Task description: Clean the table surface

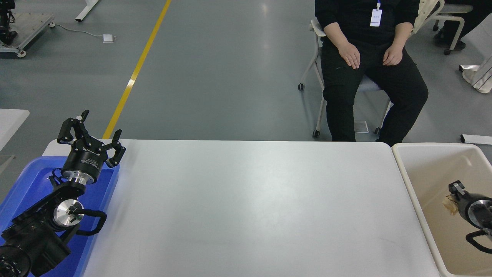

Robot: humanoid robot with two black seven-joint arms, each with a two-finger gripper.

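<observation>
The white table surface (246, 200) lies bare across the middle of the view. My right gripper (452, 195) comes in from the right edge and hangs inside the beige bin (403, 169). It is shut on a small crumpled tan wad (448, 204), which sits at its tip above the bin's floor. My left gripper (90, 129) is parked at the lower left over the blue tray (27, 181), with its fingers spread open and empty.
A person in black sits on a wheeled chair (316, 77) beyond the table's far right edge, hands (350, 54) resting on the thighs. A yellow floor line (134, 73) runs past the far left corner. Another white table's corner (11, 117) shows at the left.
</observation>
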